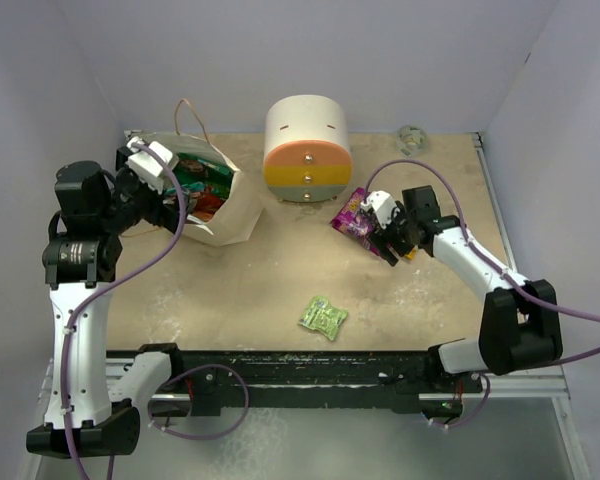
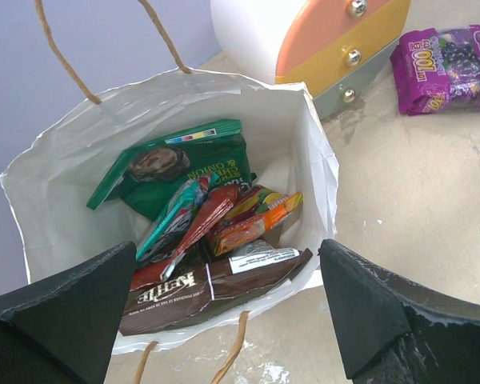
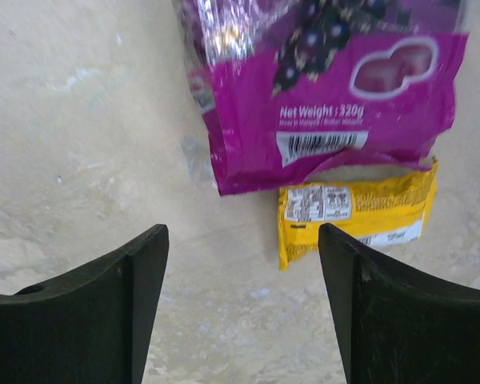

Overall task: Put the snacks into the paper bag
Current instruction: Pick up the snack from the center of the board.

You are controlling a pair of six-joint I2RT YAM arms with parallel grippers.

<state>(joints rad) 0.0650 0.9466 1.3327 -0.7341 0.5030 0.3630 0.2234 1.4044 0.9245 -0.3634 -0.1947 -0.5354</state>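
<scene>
While the left gripper hangs above the open mouth of a cream-white paper bag with thin tan loop handles, its two black fingers stand wide apart with nothing between them. The bag stands at the back left of a sandy beige table. Several snacks lie heaped inside it: a flat green packet against the far wall, a shiny teal packet, a crinkly red packet and an orange packet in the middle, and a long brown packet along the near wall.

Just right of the bag sits a round white container with pastel orange, yellow and green drawers.

Over on the right side, the right gripper points down at the table, jaws spread and empty. Just ahead of its fingertips lies a glossy purple packet, flat on the table. Touching that packet's near edge and partly tucked under it is a small yellow packet.

Well apart from both, near the front middle of the table, lies a small crinkly lime-green packet.
</scene>
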